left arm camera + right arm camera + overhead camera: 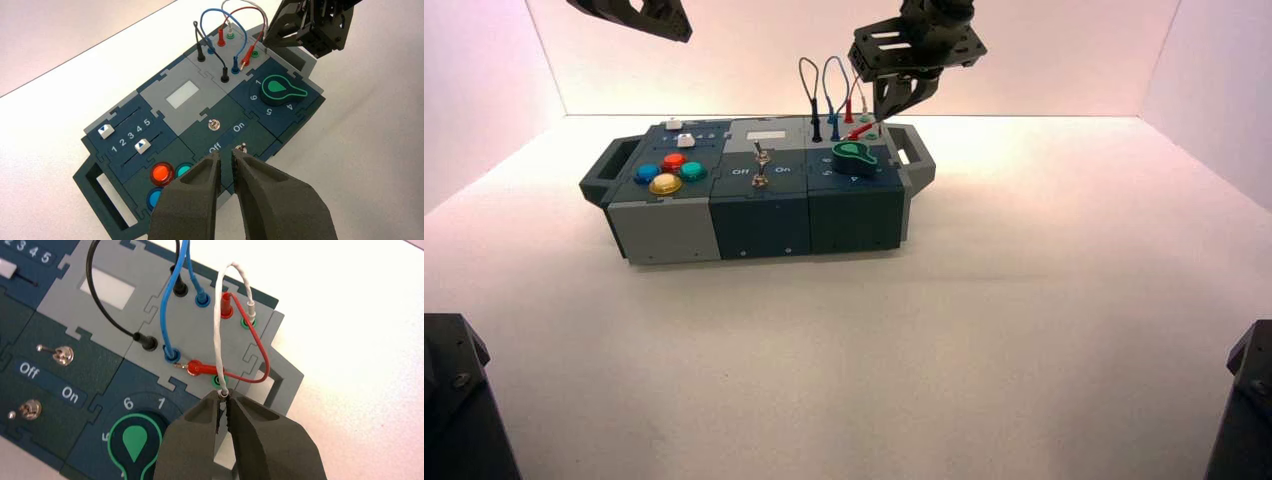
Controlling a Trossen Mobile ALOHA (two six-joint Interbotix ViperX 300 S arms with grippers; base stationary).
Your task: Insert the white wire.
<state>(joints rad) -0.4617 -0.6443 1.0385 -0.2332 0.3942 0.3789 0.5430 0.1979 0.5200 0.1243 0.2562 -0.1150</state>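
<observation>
End effector (223,399) shut on white wire (218,330)

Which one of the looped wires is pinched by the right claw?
The white wire: its end is in the right claw; the others are not.

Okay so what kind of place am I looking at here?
Probably a robotics lab or test bench: a robot's right gripper pinches a white wire over a box of practice controls, with plain pale walls around the table.
</observation>
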